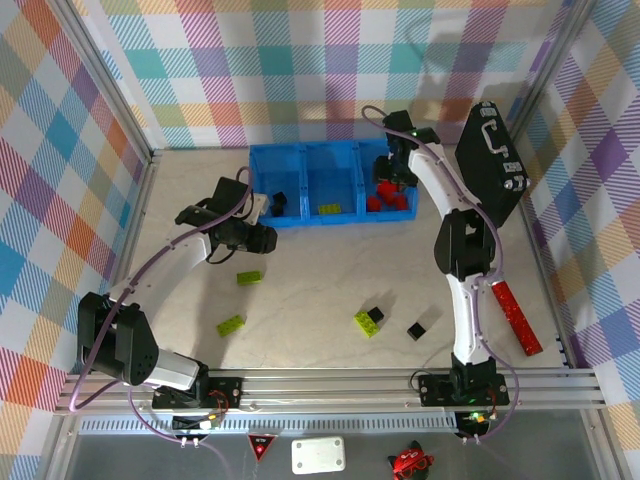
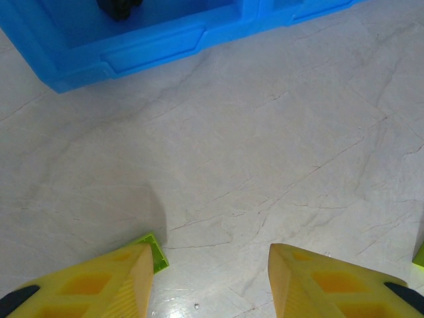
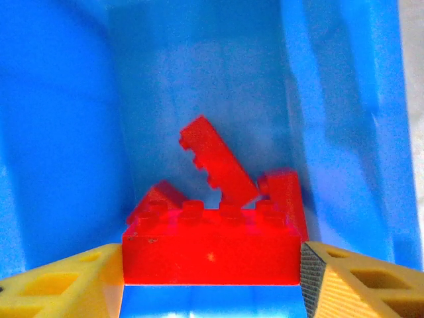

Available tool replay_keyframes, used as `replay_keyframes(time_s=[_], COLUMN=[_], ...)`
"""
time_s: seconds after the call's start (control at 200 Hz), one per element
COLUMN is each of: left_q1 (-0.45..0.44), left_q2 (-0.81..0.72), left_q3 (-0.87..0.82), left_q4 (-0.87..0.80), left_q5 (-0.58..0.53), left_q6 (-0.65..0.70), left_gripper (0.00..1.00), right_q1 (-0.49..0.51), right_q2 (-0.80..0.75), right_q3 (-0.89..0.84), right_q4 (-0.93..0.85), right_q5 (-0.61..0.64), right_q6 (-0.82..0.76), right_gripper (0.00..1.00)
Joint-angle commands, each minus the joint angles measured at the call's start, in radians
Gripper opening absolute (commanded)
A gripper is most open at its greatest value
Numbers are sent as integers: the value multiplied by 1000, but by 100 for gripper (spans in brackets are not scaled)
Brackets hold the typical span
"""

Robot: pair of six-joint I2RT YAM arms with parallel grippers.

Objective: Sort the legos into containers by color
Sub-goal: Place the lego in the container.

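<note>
Red brick (image 3: 211,246), four studs showing along its top: the right gripper (image 3: 211,268) is clamping it end to end, yellow fingers (image 3: 63,285) sitting about a brick-length apart with one pad against each end. It is hanging inside the right compartment of the bin (image 3: 59,132), clear of the blue floor. More red bricks (image 3: 218,162) are piling up just beyond the fingertips, one leaning tilted against the others.

Hazard, right side: if it is let go from here, the brick is probably going to land on or against that heap (the leaning piece looks unsteady) and may be tipping or bouncing as it lands. Bin walls are rising close on both sides of the fingers, so a spill seems unlikely. A slanted withdrawal risks a finger catching a wall and dragging the bin.

Left gripper (image 2: 209,265): fingers are standing about half open and holding nothing, hanging over bare table (image 2: 265,146), the bin's front wall lying well ahead of the tips. A green brick (image 2: 154,252) is lying just beside the left finger, outside the gap and mostly hidden by it.

Hazard, left side: coming straight down here, that finger would likely be landing on the brick rather than straddling it, flicking it off.

Black cube (image 1: 417,330): lying loose, well behind both sets of fingers.
</note>
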State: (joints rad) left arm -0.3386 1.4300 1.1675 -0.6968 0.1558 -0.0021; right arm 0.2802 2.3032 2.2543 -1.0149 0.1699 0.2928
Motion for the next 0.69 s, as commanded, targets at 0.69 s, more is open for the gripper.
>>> replay_keyframes(time_s=[0.69], left_q1=[4], left_q2=[53], left_q3=[-9], left_q4=[5], left_q5=[-22], left_q6=[17], left_gripper=[49], right_q1=[-26], right_q2=[249], right_q3=[234], right_q4=[177], right_q5=[-142], right_q6=[-83], right_gripper=[69])
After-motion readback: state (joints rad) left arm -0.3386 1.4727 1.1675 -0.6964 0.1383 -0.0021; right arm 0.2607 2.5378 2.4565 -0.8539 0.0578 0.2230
